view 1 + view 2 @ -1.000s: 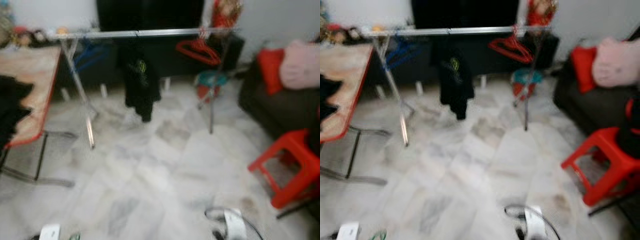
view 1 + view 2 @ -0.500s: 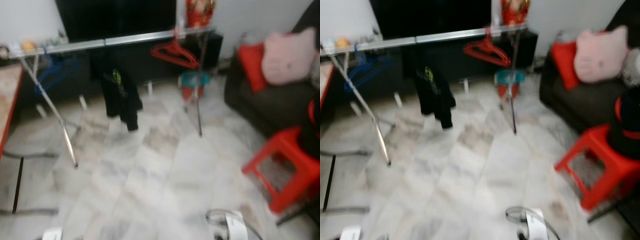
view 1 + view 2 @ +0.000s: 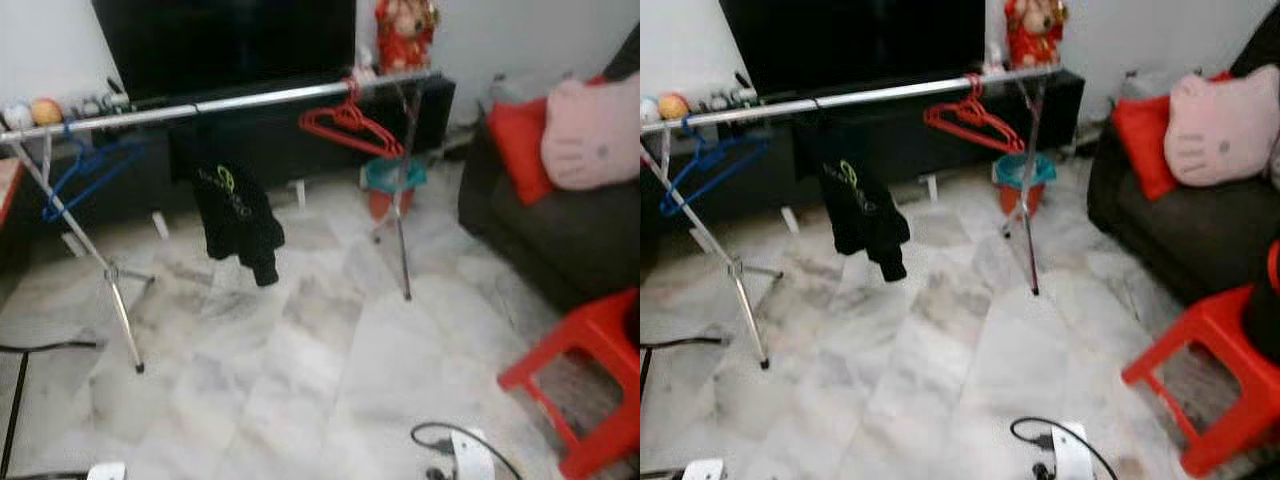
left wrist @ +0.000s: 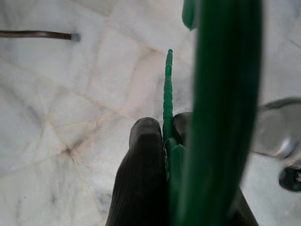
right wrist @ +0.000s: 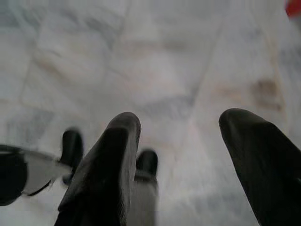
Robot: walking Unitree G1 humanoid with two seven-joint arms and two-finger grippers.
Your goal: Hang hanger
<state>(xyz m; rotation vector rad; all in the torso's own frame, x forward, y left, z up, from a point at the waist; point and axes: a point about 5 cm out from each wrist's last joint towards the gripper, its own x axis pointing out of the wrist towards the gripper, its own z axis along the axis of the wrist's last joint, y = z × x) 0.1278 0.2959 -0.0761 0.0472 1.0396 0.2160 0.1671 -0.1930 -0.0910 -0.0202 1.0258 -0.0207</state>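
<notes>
Left tool (image 4: 162, 136) pinching slim green plastic hanger (image 4: 221, 94), marble floor (image 3: 300, 380)

Rail (image 3: 230, 100) has free stretches: betw. blue hanger (image 3: 85, 170) and black garment (image 3: 238, 222), also betw. garment and red hangers (image 3: 352, 125). Marble floor (image 3: 300, 380) before the rack is open. Red stool (image 3: 590, 380) and dark sofa (image 3: 550, 240) stand on the right; a cable (image 3: 440, 435) lies near the robot.

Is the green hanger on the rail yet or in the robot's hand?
In hand: the left gripper grips the green hanger over the floor.
</notes>
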